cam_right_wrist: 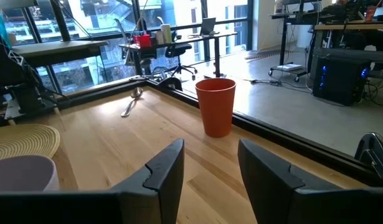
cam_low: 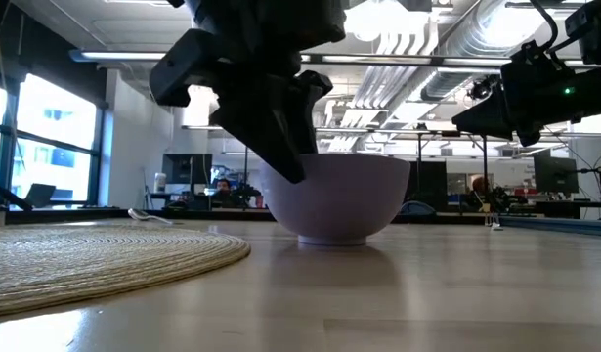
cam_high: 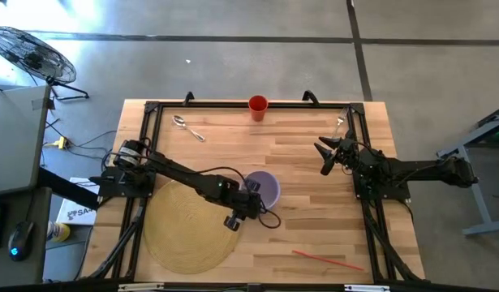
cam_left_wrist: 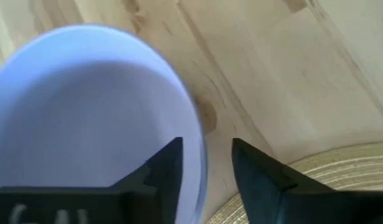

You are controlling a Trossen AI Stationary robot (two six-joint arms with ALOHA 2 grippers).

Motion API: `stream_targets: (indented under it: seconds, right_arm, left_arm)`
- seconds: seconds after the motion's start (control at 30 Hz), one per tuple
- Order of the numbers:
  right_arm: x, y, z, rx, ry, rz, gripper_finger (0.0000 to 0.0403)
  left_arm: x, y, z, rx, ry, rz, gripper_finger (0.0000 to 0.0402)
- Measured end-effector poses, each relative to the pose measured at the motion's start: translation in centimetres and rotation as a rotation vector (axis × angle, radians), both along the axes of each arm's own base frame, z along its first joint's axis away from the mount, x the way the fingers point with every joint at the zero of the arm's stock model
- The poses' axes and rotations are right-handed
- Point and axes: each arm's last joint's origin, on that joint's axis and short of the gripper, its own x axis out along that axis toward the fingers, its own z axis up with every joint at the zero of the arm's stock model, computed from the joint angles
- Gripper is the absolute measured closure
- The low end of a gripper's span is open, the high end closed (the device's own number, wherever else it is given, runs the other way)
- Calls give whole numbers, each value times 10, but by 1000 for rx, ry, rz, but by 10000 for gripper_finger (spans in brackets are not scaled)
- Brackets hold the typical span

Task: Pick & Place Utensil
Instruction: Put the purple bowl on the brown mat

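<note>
One spoon [cam_high: 189, 128] lying flat near the far left corner of the table [cam_high: 306, 211], long axis on a diagonal, bowl end toward the far left corner, handle toward the middle. Well apart from both grippers, nothing touching it. Also visible as a small silver shape in the right wrist view [cam_right_wrist: 131, 101]. Then one orange cup [cam_high: 258, 106] upright at the far edge, one lavender bowl [cam_high: 268, 186] about mid-table, one round woven mat [cam_high: 184, 227] on the near left, one red straw [cam_high: 326, 259] flat near the front right. Two arms: left gripper [cam_high: 251, 199] down at the bowl's near-left rim, fingers [cam_left_wrist: 163, 171] spread with the rim between them, one inside and one outside, bowl sitting just beside the mat's edge. Right gripper [cam_high: 325, 158] parked up high on the right side, fingers [cam_right_wrist: 166, 171] apart, holding nothing, aimed at the cup. Light wood plank tabletop with a black frame around it. Grey concrete floor, a fan [cam_high: 32, 53] off to the far left, office with big windows, desks and monitors behind.
</note>
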Motion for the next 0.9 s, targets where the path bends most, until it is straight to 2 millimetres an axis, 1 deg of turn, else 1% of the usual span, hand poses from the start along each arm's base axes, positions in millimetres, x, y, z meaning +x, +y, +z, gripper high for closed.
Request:
stream_targets:
  seconds: [0.33,0.43,0.6,0.73,0.9]
  right_arm:
    - [0,0,0,0,0,0,258]
    - [0,0,0,0,0,0,256]
    - [0,0,0,0,0,0,258]
    - [0,0,0,0,0,0,256]
    - [0,0,0,0,-3,0,258]
  left_arm:
    - [0,0,0,21,-4,-39,390]
    - [1,1,0,25,-7,-34,391]
    - [-2,-6,0,112,-20,-17,395]
    - [-10,-23,6,132,-30,-57,394]
    - [-28,-50,26,121,26,-90,397]
